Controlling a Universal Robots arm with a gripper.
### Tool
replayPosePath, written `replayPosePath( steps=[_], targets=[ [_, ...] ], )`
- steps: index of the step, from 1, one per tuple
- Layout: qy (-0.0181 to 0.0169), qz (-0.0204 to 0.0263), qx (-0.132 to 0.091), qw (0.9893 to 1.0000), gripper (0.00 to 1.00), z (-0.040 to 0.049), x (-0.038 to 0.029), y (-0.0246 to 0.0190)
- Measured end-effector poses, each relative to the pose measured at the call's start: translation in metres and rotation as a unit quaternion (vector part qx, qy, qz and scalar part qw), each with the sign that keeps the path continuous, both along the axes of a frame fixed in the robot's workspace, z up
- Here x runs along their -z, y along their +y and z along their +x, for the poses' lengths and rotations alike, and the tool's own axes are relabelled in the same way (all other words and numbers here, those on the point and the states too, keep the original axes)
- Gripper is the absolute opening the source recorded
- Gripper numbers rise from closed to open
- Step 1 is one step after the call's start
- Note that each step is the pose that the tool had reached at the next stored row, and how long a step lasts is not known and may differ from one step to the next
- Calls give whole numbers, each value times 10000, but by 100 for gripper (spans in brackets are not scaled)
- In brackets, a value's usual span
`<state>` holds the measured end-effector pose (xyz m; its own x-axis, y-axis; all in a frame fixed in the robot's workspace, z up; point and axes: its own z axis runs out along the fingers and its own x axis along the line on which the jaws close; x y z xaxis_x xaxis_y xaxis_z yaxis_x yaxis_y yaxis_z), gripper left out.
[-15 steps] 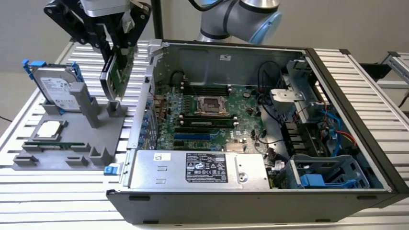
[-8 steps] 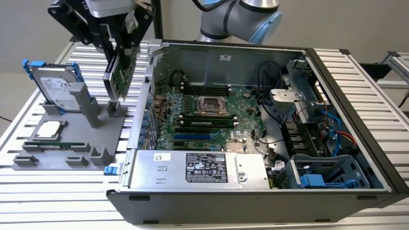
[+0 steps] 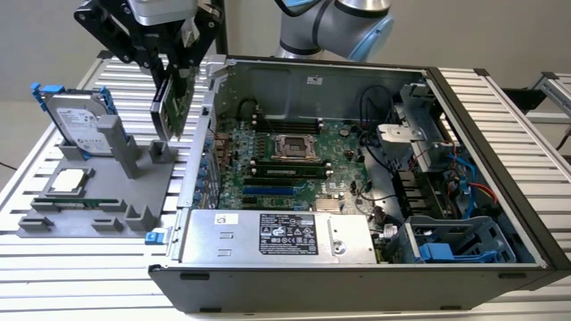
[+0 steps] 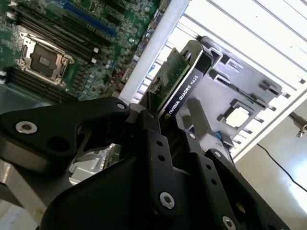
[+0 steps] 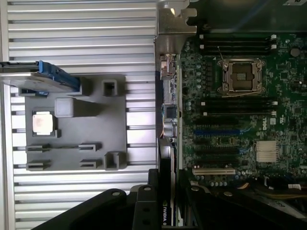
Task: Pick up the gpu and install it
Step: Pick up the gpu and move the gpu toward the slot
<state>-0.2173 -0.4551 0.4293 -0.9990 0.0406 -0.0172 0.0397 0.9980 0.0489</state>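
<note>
the slatted desk (image 3: 53,267) carried the open computer case (image 3: 357,284) with its motherboard (image 3: 295,167) facing up. on the exterior view's left stood a grey holder (image 3: 107,200) with a hard drive (image 3: 79,127) upright in it. the gpu (image 3: 170,107) hung on edge over the gap between holder and case wall, seemingly clear of both and leaning a little. the claw (image 3: 174,68) was clenched on the card's upper edge.

the step in hand looked like the carry toward the board. it would go best with the card kept upright and square, its lower edge high enough to pass the case wall, and the grip firm so the card could not twist.

the arm (image 3: 344,23) stood behind the case. its wrist was held out over the holder side, pointing the claw downward.
</note>
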Motion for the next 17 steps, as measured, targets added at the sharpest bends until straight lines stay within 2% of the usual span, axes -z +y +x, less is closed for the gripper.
replayPosePath(
  steps=[17],
  targets=[
    [0, 0, 1, 10000, 0, 138, 0, -17]
  ],
)
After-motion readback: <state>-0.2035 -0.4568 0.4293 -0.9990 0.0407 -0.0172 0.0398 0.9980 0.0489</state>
